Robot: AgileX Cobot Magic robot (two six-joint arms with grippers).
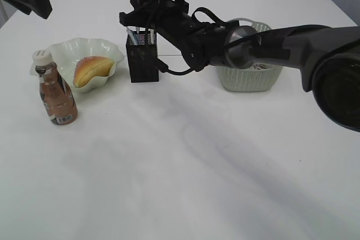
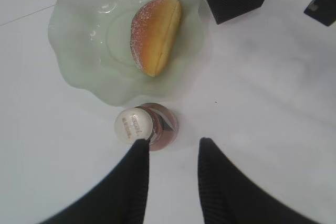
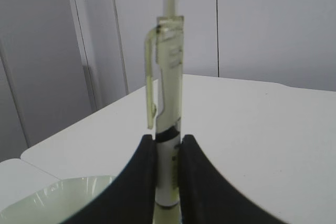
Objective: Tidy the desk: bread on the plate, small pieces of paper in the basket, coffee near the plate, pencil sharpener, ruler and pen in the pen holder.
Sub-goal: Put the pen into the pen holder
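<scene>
The right hand (image 3: 168,153) was clamped on the pen (image 3: 169,103), its two dark fingers (image 3: 144,177) pressed against the barrel from either side; the pen stood upright, long axis vertical, with the clicker end and clip pointing up and the lower end sticking out below the fingers. In the exterior view the right hand (image 1: 147,19) was over the black mesh pen holder (image 1: 143,60), which stood on the white table (image 1: 185,161) toward the far side, between the plate and the basket; a light strip rose above the hand there, too blurred to name, and other items could be seen in the holder.

The pale green wavy-edged plate (image 1: 64,51) lay left of the pen holder with the bread (image 1: 91,70) on it; the bread's long axis ran left to right in the exterior view, slanting slightly toward the far right. The coffee (image 1: 56,91), a bottle with a white cap, stood upright just near and left of the plate, close to its rim. The pale green basket (image 1: 250,74) sat right of the pen holder, partly behind the right arm.

The left hand (image 2: 173,153) hung above the table with its fingers (image 2: 134,182) apart and nothing between them, just beside the coffee cap in the left wrist view.
</scene>
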